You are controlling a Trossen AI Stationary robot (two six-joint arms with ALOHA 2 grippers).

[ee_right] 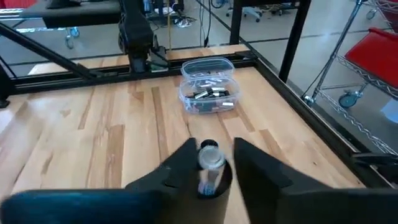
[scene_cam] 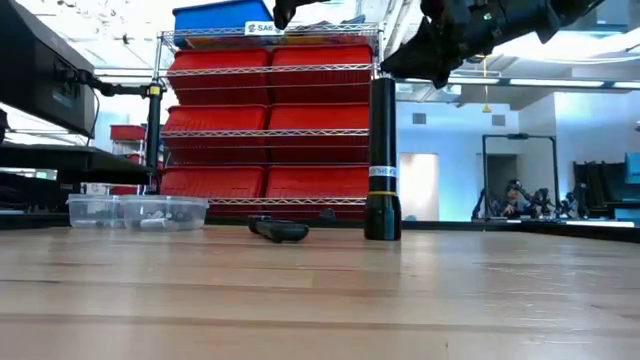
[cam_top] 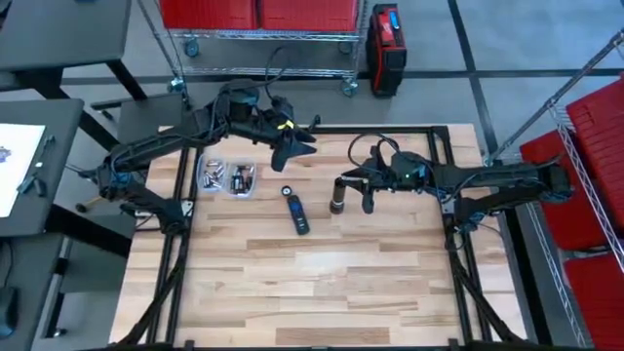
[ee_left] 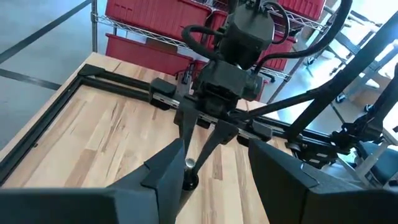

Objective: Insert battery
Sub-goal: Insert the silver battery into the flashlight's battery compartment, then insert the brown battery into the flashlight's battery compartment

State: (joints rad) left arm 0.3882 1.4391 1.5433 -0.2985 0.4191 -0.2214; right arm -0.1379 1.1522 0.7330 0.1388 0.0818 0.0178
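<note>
Wooden tabletop (cam_top: pixel 322 283) fills the centre of the overhead frame, with red storage bins on wire shelving behind. Right of centre, a black flashlight body (cam_top: pixel 337 194) stands upright. The right gripper (cam_top: pixel 355 191) hovers over it, fingers parted around a silver battery (ee_right: pixel 209 163) at the tube's open top. Left of centre lies a small dark cap (cam_top: pixel 295 214). Upper left, two clear containers (cam_top: pixel 226 178) hold batteries. The left gripper (cam_top: pixel 292 144) hangs above centre, fingers spread, holding nothing.
</note>
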